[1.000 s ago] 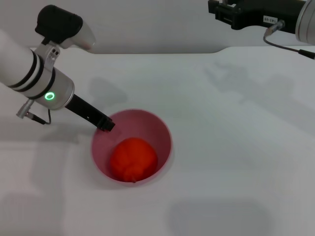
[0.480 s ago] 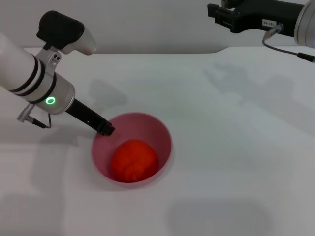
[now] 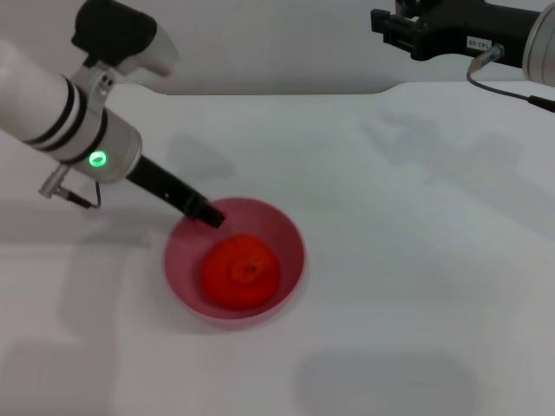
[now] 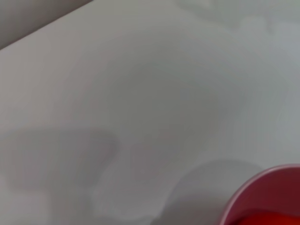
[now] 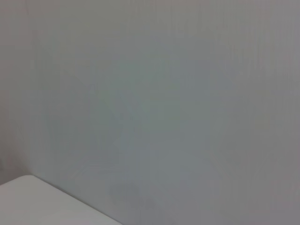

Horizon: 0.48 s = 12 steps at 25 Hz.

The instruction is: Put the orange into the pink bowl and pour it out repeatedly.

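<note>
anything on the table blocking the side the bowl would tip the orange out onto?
Nothing visible. The orange sits inside the pink bowl, with the left pincer at the bowl's far-left rim. The white table around the bowl is bare. The right pincer hangs far off, above the table's far right edge.

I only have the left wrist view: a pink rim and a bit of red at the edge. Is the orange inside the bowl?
Observer: Yes, in the head view the orange sits inside the bowl.
Operator: Where is the left end effector?
Observer: At the bowl's far-left rim; its fingers are opening there.
Operator: And the right arm?
Observer: Its end effector is raised over the far right of the table, away from the bowl.
</note>
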Each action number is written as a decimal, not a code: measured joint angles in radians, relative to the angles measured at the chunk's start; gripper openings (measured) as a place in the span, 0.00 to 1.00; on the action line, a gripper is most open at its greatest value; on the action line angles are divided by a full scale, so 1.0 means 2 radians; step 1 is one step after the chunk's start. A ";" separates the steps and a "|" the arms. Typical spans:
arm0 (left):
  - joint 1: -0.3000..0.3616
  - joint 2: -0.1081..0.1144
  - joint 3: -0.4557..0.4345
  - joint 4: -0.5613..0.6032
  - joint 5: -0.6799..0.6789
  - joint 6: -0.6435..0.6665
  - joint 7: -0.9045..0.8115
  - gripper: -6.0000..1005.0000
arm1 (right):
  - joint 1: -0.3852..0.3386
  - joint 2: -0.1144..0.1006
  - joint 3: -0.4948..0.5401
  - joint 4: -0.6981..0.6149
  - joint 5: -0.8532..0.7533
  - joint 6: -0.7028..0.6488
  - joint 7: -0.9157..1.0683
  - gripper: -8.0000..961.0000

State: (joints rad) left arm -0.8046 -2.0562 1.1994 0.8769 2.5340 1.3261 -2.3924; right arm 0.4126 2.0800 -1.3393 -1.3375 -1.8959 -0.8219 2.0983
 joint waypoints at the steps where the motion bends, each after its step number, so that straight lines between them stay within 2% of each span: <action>1: 0.001 0.000 -0.008 0.022 -0.004 0.013 -0.006 0.32 | 0.000 0.000 0.000 0.000 0.000 0.000 0.000 0.40; 3: 0.002 0.000 -0.012 0.032 -0.007 0.018 -0.007 0.40 | 0.000 0.000 0.001 0.001 0.000 0.002 0.000 0.40; 4: 0.011 0.000 -0.023 0.063 -0.029 0.027 -0.004 0.44 | 0.000 0.000 0.002 0.002 0.000 0.005 0.000 0.40; 6: 0.034 0.001 -0.040 0.113 -0.101 0.021 0.032 0.51 | 0.000 0.000 0.002 0.005 0.000 0.014 0.000 0.40; 8: 0.053 0.000 -0.050 0.137 -0.161 0.007 0.067 0.59 | -0.001 -0.001 0.002 0.009 0.000 0.023 0.000 0.40; 10: 0.084 0.000 -0.058 0.143 -0.271 -0.026 0.140 0.67 | -0.002 -0.001 0.003 0.013 0.000 0.030 -0.003 0.40; 12: 0.111 0.000 -0.058 0.113 -0.410 -0.060 0.244 0.75 | -0.003 -0.001 0.002 0.016 0.004 0.036 -0.020 0.40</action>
State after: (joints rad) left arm -0.5830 -2.0571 1.0839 1.1038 1.7142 1.2066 -1.9042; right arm 0.4058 2.0785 -1.3347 -1.3056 -1.8878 -0.7502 2.0593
